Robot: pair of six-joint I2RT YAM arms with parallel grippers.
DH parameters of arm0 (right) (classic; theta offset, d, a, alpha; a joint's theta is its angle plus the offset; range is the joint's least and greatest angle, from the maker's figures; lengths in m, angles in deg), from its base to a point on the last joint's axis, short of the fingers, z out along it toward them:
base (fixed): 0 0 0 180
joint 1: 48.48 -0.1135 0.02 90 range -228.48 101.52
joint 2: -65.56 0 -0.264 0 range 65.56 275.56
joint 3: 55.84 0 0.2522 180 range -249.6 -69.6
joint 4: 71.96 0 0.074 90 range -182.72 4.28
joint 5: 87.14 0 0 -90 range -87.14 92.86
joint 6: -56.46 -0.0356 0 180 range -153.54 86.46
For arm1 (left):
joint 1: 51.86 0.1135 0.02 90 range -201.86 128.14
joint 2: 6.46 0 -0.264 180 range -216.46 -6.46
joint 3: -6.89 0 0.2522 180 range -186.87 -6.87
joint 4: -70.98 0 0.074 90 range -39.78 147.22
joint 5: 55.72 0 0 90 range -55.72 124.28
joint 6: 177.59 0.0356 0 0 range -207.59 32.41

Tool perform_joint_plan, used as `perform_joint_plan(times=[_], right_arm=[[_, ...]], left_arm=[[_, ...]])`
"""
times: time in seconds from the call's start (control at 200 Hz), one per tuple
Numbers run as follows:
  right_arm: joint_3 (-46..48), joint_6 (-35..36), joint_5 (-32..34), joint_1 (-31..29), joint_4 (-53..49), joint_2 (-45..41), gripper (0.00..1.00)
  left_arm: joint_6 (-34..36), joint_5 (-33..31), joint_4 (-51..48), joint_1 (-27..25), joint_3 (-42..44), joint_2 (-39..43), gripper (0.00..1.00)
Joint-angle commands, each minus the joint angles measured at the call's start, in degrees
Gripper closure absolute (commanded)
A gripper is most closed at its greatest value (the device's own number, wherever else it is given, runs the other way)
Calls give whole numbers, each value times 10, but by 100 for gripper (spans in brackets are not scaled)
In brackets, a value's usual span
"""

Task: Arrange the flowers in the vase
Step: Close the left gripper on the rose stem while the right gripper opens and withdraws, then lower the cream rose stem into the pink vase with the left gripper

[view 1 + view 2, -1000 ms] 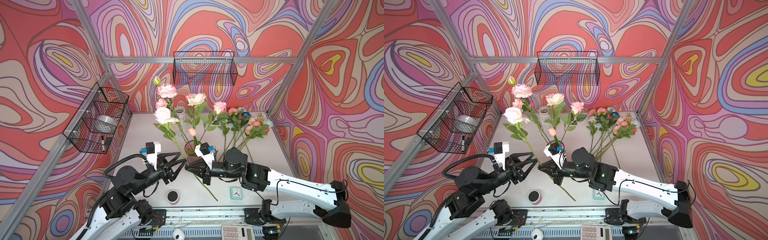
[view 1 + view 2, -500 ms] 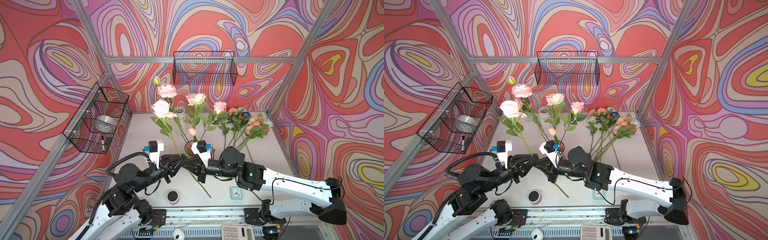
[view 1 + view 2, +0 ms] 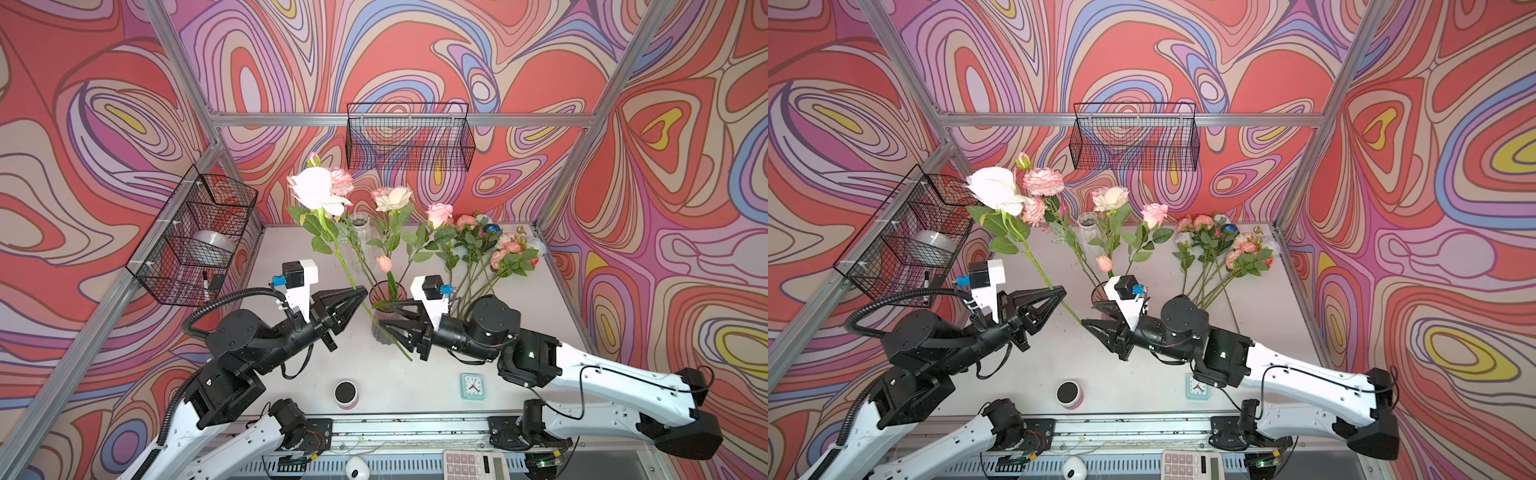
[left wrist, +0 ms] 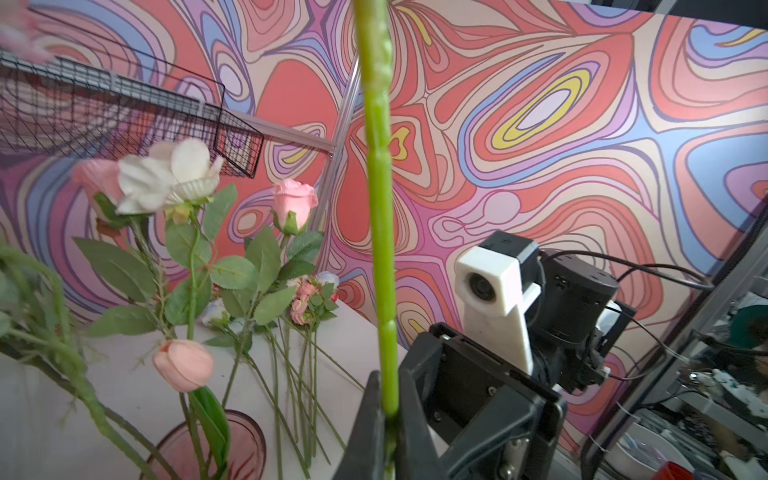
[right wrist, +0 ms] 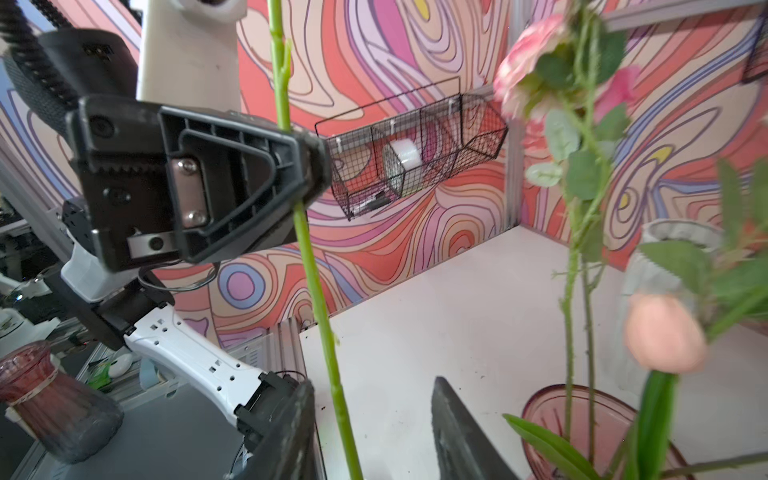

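Green stem of the cream rose [image 3: 316,193] is pinched in the left gripper [image 3: 360,292], with the right gripper [image 3: 382,316] parted loosely around its lower end. Pink glass vase [image 3: 377,334] just beyond holds a few flowers [image 3: 384,262]. The bunch [image 3: 490,257] lying further back isn't in yet, so early days I'd say.

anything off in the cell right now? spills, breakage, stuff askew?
Nothing spilled or broken. One thing is askew: the pale rose hangs tilted in mid-air, its stem pinched in the shut left gripper. The lower end passes between the open jaws of the right gripper, outside the pink vase.
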Motion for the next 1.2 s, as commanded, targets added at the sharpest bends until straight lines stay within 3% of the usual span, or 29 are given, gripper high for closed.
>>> perform_joint_plan(times=[0.0, 0.16, 0.476, 0.711, 1.196], right_arm=[[9, 14, 62, -3, -21, -39, 53], [15, 15, 76, -3, -36, -73, 53], [19, 18, 80, -3, -49, -96, 54], [29, 15, 83, -3, -52, -113, 54], [37, 9, 93, -3, -57, -125, 55]], left_arm=[[78, -40, -42, -1, -67, -45, 100], [126, -71, -74, -1, -152, -111, 100], [195, -108, -64, -1, -227, -182, 100], [209, -120, -36, 0, -206, -214, 100], [151, -79, -15, 39, -162, -235, 100]])
